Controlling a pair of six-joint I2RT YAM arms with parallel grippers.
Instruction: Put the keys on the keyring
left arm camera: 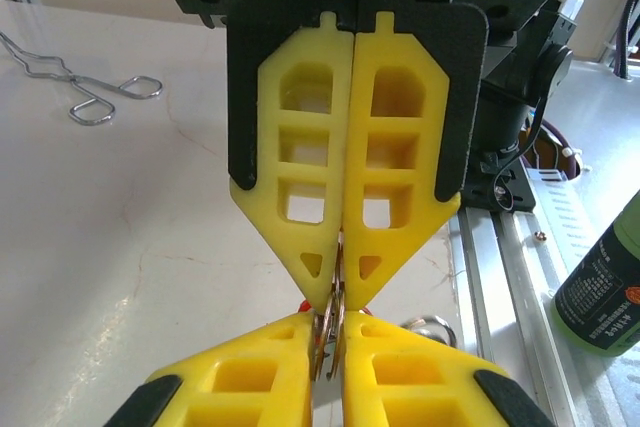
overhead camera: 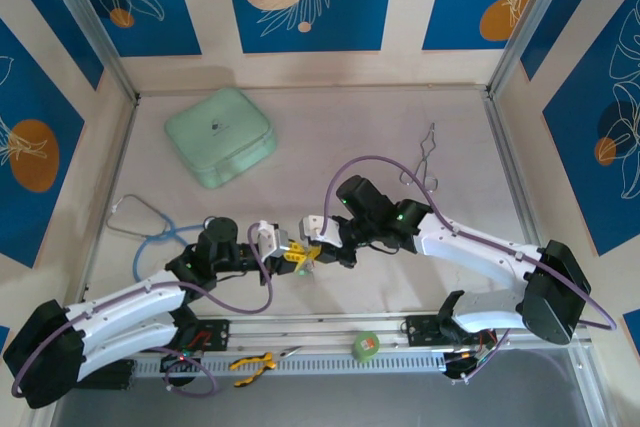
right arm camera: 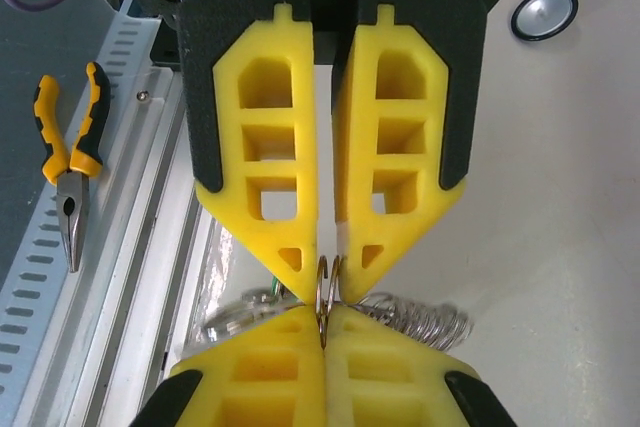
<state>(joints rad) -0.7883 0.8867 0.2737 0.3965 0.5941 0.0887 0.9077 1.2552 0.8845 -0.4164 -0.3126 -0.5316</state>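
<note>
My two grippers meet tip to tip just in front of the bases, the left gripper (overhead camera: 299,257) facing the right gripper (overhead camera: 313,251). The keyring's thin metal ring (left arm camera: 335,319) stands on edge between both pairs of yellow fingers. In the right wrist view my right gripper (right arm camera: 323,314) is shut on the ring (right arm camera: 324,292), and a silvery coil (right arm camera: 425,322) trails off to the right. My left gripper (left arm camera: 333,327) pinches the same ring with a narrow gap between its fingers. A bit of the red key head (left arm camera: 303,304) peeks out behind the fingers. The keys (right arm camera: 238,314) lie blurred below, with a hint of green.
A mint-green case (overhead camera: 220,135) lies at the back left, a stethoscope (overhead camera: 150,232) at the left and wire tongs (overhead camera: 425,159) at the back right. On the front rail sit a green bottle and yellow-handled pliers (overhead camera: 252,365).
</note>
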